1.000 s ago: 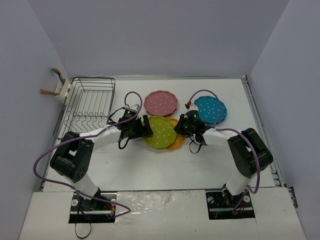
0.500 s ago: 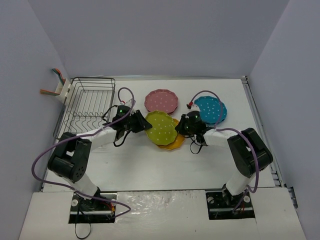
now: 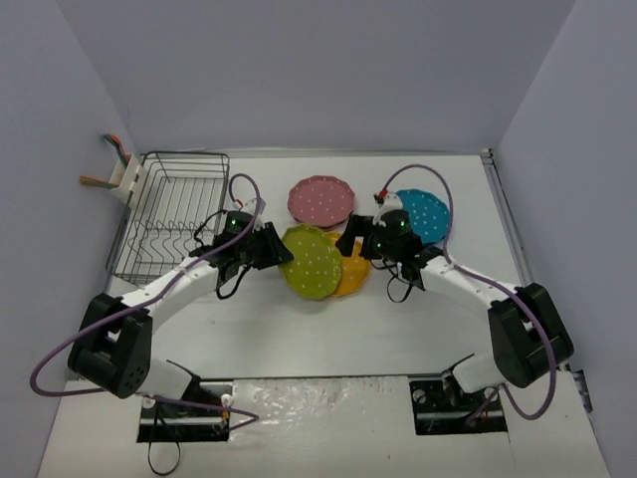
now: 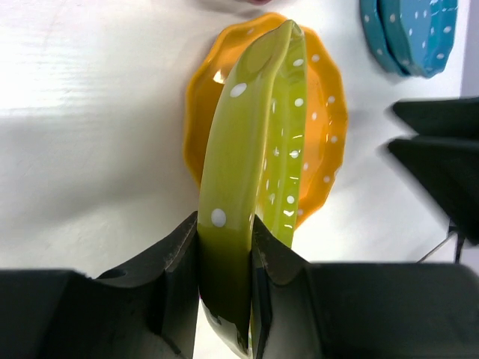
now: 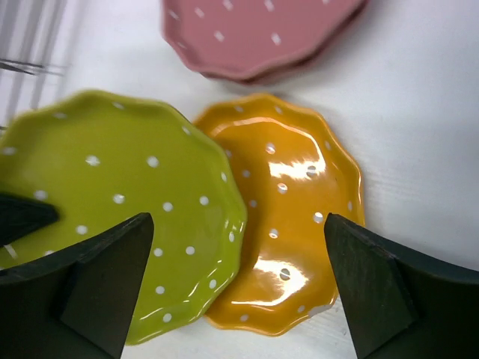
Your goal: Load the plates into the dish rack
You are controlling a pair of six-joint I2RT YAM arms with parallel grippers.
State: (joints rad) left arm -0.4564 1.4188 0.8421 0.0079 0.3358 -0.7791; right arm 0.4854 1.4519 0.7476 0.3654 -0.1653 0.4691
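1. The lime plate [image 3: 311,261] is pinched at its rim by the left tool [image 3: 269,247]. The tool's fingers are clenched on it from both sides.
2. The plate is held at a tilt. It sticks straight out from the tool and points to the right, away from the dish rack [image 3: 174,214].
3. Its far side is held over the orange plate [image 3: 355,276], which lies flat on the bench [image 3: 299,329]. Whether the two plates touch cannot be told.
4. The right tool [image 3: 356,246] is spread wide and nothing is held in it. It is placed just above the orange plate, beside the right side of the lime plate.
5. The rack is set at the far left of the bench. No plate can be seen in it. The left arm is the nearer one to it.
6. It is judged that the lime plate must be swung round to the left and turned on edge, so it can be slid between the wires.
7. The pink plates [image 3: 320,201] and blue plates [image 3: 423,214] are laid flat farther back.
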